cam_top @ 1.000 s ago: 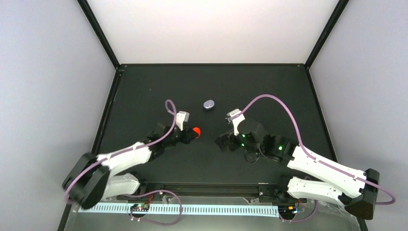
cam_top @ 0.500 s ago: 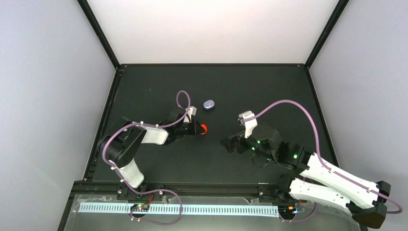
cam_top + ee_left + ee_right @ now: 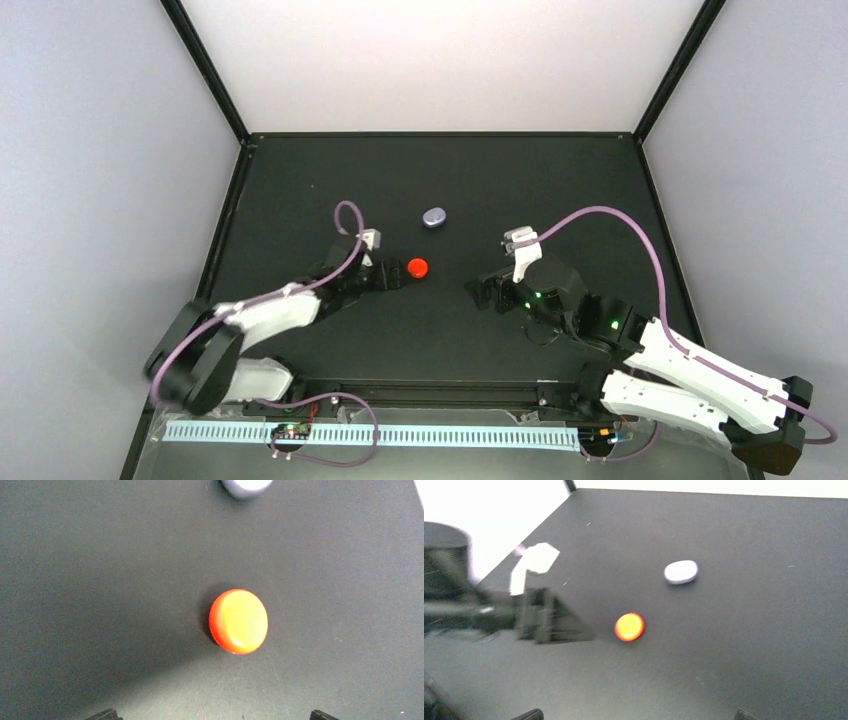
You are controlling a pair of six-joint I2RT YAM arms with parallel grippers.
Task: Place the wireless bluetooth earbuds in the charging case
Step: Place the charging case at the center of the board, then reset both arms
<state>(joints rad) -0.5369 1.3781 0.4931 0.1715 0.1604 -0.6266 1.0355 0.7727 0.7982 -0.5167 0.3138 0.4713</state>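
A red-orange charging case (image 3: 417, 267) (image 3: 238, 621) (image 3: 629, 626) lies shut and flat on the black table, free of both grippers. My left gripper (image 3: 393, 277) (image 3: 212, 715) stands open just left of it, with only its fingertips (image 3: 106, 714) showing at the bottom edge of the left wrist view. My right gripper (image 3: 481, 293) (image 3: 635, 715) is open and empty, a short way right of the case and facing it. The earbuds are out of view.
A pale lavender case (image 3: 433, 217) (image 3: 681, 572) lies shut farther back on the table (image 3: 560, 190). The left arm's wrist (image 3: 544, 622) appears blurred in the right wrist view. Black frame posts and white walls bound the table.
My left gripper went from shut on the red-orange case to open and drew back leftward; the case now lies flat on the table. The right arm pulled back slightly to the right.
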